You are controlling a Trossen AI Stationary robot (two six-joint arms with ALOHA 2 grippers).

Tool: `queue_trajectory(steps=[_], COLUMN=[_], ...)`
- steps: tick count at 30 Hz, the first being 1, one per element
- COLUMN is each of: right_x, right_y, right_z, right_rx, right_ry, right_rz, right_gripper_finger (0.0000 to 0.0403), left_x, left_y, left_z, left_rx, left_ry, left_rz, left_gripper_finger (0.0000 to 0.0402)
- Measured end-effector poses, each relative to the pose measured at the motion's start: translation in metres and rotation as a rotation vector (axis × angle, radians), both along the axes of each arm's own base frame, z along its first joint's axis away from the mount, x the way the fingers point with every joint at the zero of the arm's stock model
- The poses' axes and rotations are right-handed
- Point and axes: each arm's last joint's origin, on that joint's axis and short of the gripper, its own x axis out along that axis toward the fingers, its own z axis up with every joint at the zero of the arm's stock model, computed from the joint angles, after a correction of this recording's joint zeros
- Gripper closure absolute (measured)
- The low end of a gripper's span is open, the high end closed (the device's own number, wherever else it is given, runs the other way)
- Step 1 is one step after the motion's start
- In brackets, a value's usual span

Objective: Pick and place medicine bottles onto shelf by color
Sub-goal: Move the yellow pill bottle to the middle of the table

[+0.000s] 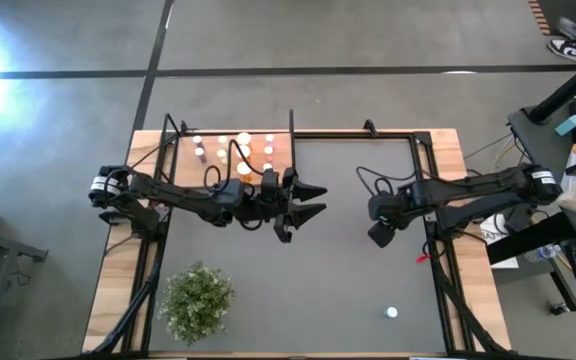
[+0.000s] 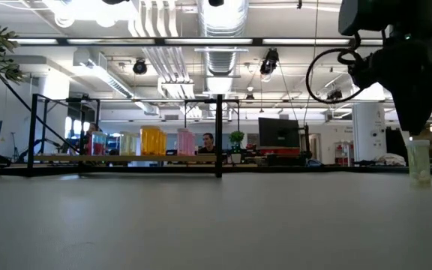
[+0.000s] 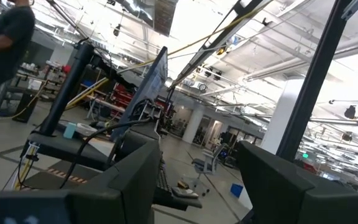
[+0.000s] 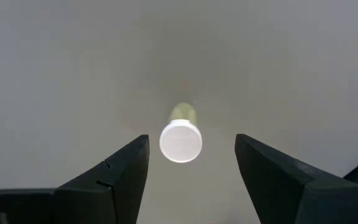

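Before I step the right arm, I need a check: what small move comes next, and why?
Probably lower the right gripper straight down. Its fingers are open and apart from the white-capped bottle, which stands upright on the table, centred between them.

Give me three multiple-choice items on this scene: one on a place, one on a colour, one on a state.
1. Where does the plant stand?
A on a chair; B on the table, on the left arm's side; C on the floor.
2. The cap of the bottle under the right tool is:
A white; B orange; C black.
3. The right tool is:
A shut on the bottle; B open; C shut on nothing.
Answers: 1 B, the high view shows it on the tabletop's left part; 2 A, the right wrist view shows a white cap; 3 B, gaps show on both sides of the cap.
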Motion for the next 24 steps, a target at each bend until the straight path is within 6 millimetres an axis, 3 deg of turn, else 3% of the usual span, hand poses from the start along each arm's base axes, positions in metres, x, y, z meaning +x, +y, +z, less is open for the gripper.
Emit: queue_trajectory(steps=[24], right_x=[0.011], right_y=[0.001], right_z=[-0.024], right_rx=[0.004], right_ry=[0.128], right_rz=[0.047], right_gripper_finger=[0.0178], left_x=[0.0], left_y=[0.0], left_z=[-0.002], left_rx=[0.0], left_ry=[0.006], left_rz=[0.001], left_gripper_finger=[0.0198])
